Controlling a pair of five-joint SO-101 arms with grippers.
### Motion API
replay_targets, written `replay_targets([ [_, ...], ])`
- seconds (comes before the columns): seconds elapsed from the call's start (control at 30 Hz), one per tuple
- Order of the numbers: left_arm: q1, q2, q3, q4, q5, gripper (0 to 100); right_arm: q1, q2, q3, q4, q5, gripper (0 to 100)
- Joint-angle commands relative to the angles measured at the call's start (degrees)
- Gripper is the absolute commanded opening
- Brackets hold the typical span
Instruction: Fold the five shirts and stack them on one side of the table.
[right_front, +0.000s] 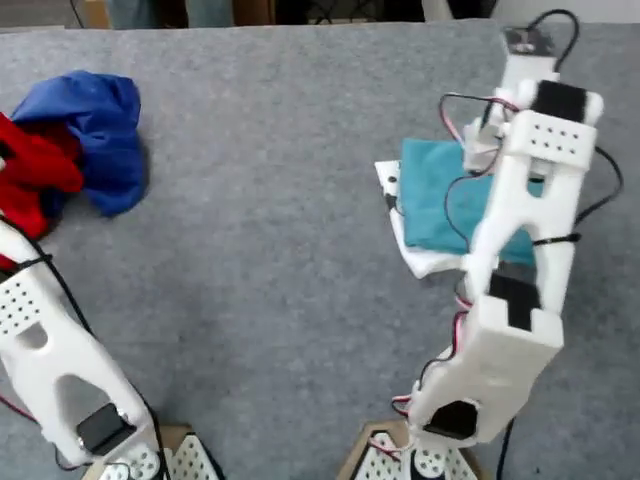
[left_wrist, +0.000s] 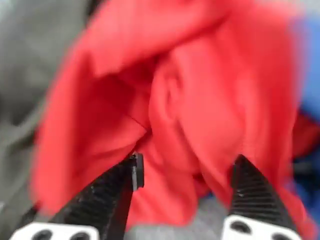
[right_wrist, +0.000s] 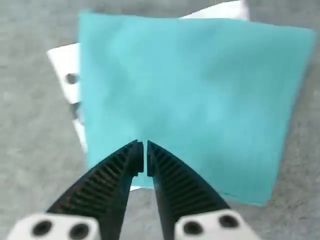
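Observation:
A crumpled red shirt (right_front: 35, 175) lies at the table's far left beside a bunched blue shirt (right_front: 100, 135). In the left wrist view the red shirt (left_wrist: 170, 100) lies close under my left gripper (left_wrist: 187, 167), whose fingers stand open just above the cloth. At the right a folded teal shirt (right_front: 440, 195) rests on a folded white shirt (right_front: 420, 258). My right gripper (right_wrist: 145, 150) hovers over the teal shirt (right_wrist: 190, 95), fingers shut with nothing between them; the white shirt (right_wrist: 65, 82) peeks out beneath.
The grey felt table (right_front: 270, 260) lies open between the two piles. My right arm (right_front: 520, 250) stretches over the folded stack and hides part of it. My left arm (right_front: 60, 370) stands at the near left edge.

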Motion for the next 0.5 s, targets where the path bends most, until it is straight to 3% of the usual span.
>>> replay_targets([
  [0.0,0.7,4.0,-1.6,-5.5,-1.0,20,-3.3,-3.6,-3.6,3.4,-0.5,1.8],
  [0.17,1.4,4.0,-7.1,-5.8,-1.0,2,-4.7,-3.9,-6.4,6.2,-6.0,1.8],
  [0.37,1.9,-4.2,-7.2,10.1,-0.9,3,-6.6,-9.9,-6.3,6.3,-7.2,1.7],
  [0.47,0.3,-9.1,-5.4,9.6,-0.7,3,-8.0,-13.4,-6.3,6.3,-7.2,1.7],
])
